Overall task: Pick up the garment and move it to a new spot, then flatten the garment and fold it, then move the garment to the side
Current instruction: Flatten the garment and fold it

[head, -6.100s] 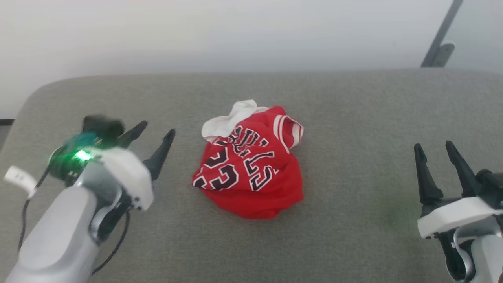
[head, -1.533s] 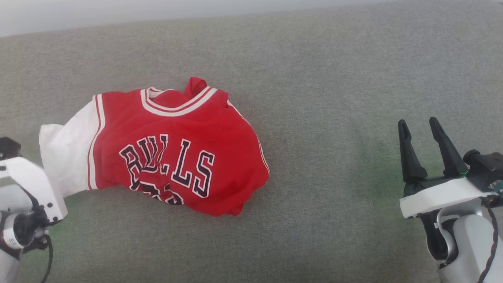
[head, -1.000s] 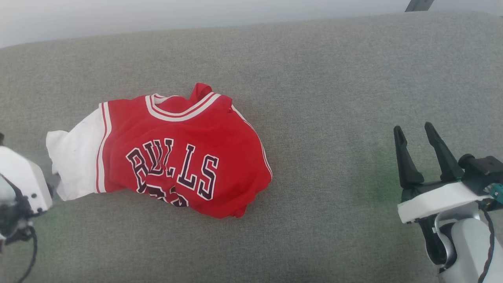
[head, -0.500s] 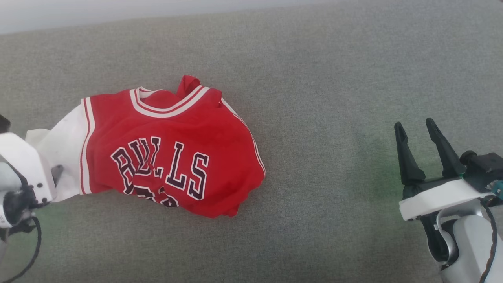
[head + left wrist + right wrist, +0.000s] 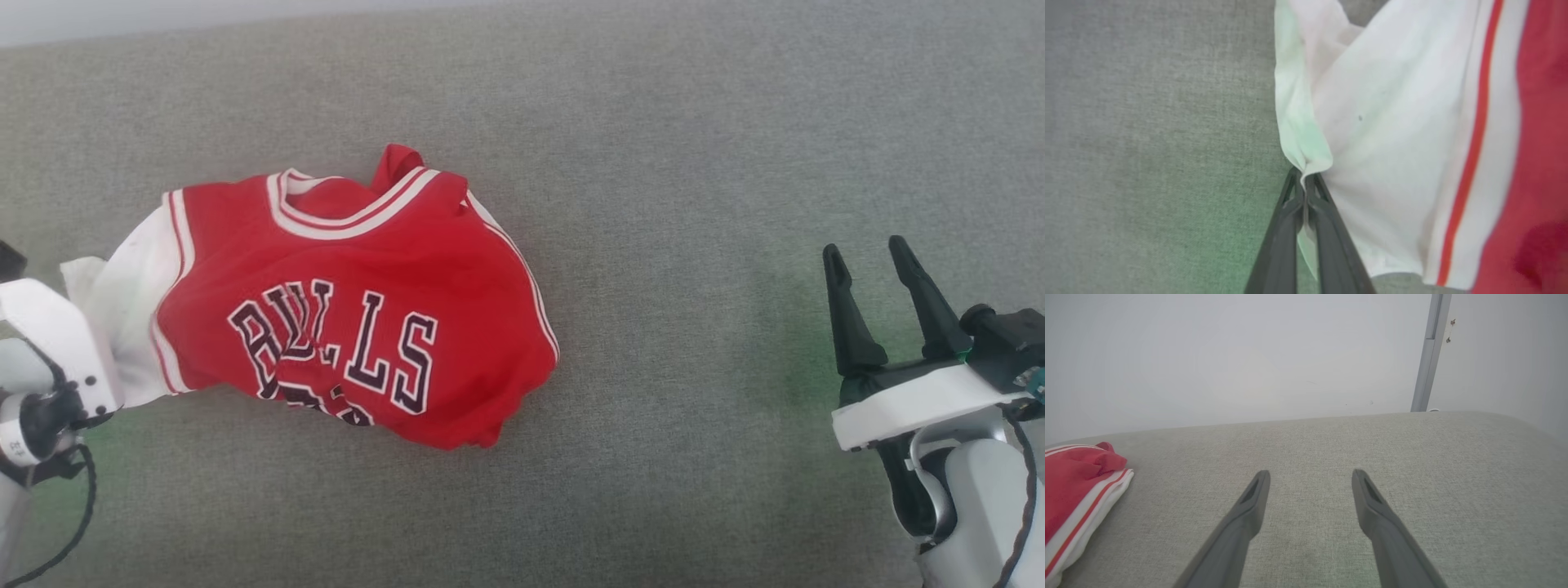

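Garment [image 5: 351, 310] lies on the grey fabric bench [image 5: 702, 147], left of centre in the head view and front up. Its long axis runs roughly left to right, from the white sleeve [image 5: 122, 286] at your left end effector [image 5: 1303, 179] to the rumpled red side towards the middle. The left end effector has its fingers pressed together on a pinch of the sleeve's edge, plain in the left wrist view; in the head view its white housing covers the fingers. Your right end effector [image 5: 864, 245] hovers with fingers spread and holds nothing. It is well apart from the shirt, which lies to its left across bare fabric. So the left arm is the nearer one and has the hold; I judge any lift or drag will pull along the sleeve line. The hem and most of the number are tucked under, the other sleeve cannot be made out, and you cannot tell how many layers the pinch takes in.
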